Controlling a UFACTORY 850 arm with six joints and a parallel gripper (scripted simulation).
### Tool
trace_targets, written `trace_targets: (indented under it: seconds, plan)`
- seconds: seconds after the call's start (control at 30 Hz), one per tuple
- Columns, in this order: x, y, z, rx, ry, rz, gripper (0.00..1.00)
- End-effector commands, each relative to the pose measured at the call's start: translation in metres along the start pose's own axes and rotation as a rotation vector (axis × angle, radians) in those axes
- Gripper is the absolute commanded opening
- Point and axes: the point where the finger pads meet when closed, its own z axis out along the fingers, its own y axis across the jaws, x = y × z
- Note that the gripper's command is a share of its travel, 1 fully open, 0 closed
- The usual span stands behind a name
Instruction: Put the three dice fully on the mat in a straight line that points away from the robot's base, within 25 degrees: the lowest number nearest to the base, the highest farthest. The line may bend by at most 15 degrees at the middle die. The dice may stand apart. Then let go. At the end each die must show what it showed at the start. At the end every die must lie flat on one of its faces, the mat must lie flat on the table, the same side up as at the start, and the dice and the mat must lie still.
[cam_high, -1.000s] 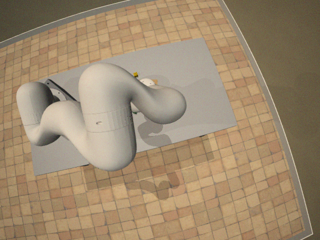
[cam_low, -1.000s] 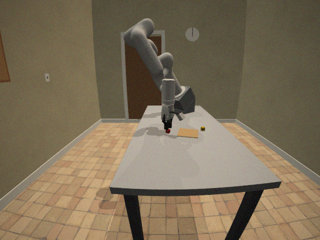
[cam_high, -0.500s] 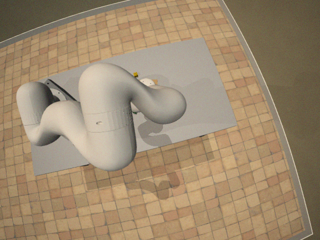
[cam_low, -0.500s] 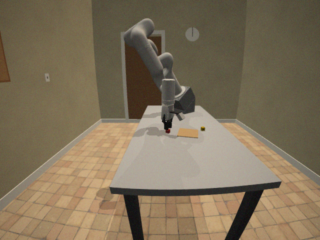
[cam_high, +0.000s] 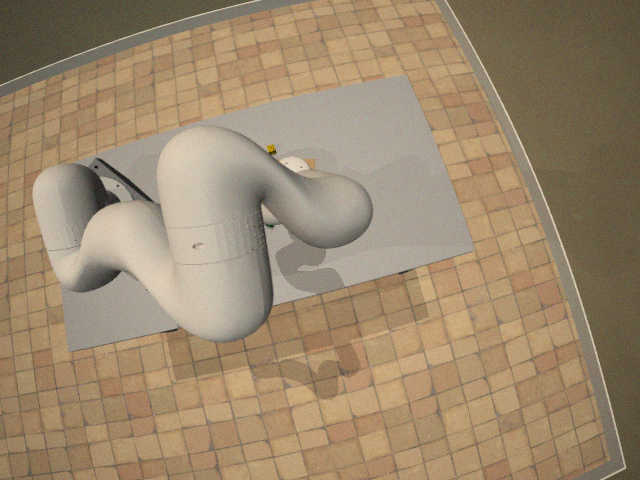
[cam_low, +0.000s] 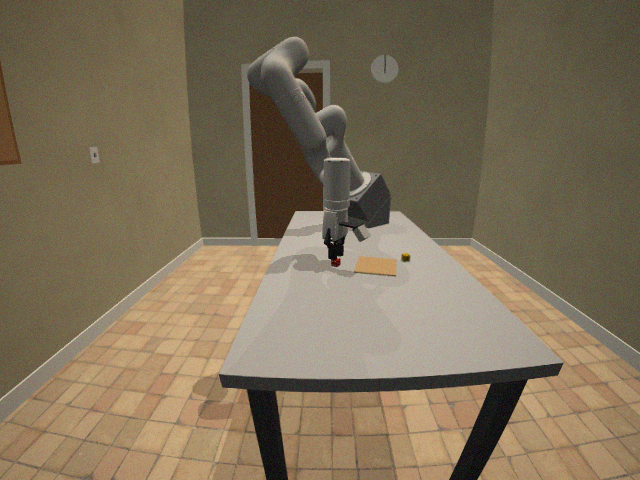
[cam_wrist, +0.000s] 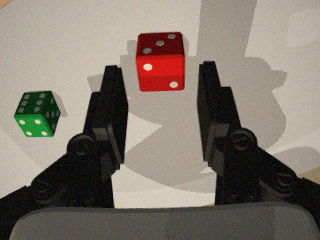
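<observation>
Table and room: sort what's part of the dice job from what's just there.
Part of the job:
- red die
- green die
- yellow die
- tan mat
- gripper, open
- table

Just there:
- wall clock
- brown door
- light switch

For your inventory: tabletop (cam_high: 382, 134) (cam_low: 382, 320) (cam_wrist: 65, 45), grey, smooth, matt; mat (cam_low: 375, 266), tan, flat-looking, wood-like or cork-like, you cannot tell which. Your red die (cam_low: 335, 262) (cam_wrist: 161, 62) and green die (cam_wrist: 36, 115) look like smooth plastic, and your arm (cam_high: 217, 180) (cam_low: 294, 113) wears a smooth, pale, softly satin shell. Jaws (cam_low: 335, 253): black, matt, plastic-looking.
</observation>
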Motion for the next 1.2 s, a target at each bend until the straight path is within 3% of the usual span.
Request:
trace_targets:
  seconds: [0.0,0.5,1.17]
  plan:
    - [0.0,0.0,0.0,-0.001,0.001,0.0,0.42]
    - [0.0,0.0,0.002,-0.001,0.001,0.0,0.42]
    - [0.0,0.001,0.028,-0.001,0.001,0.0,0.42]
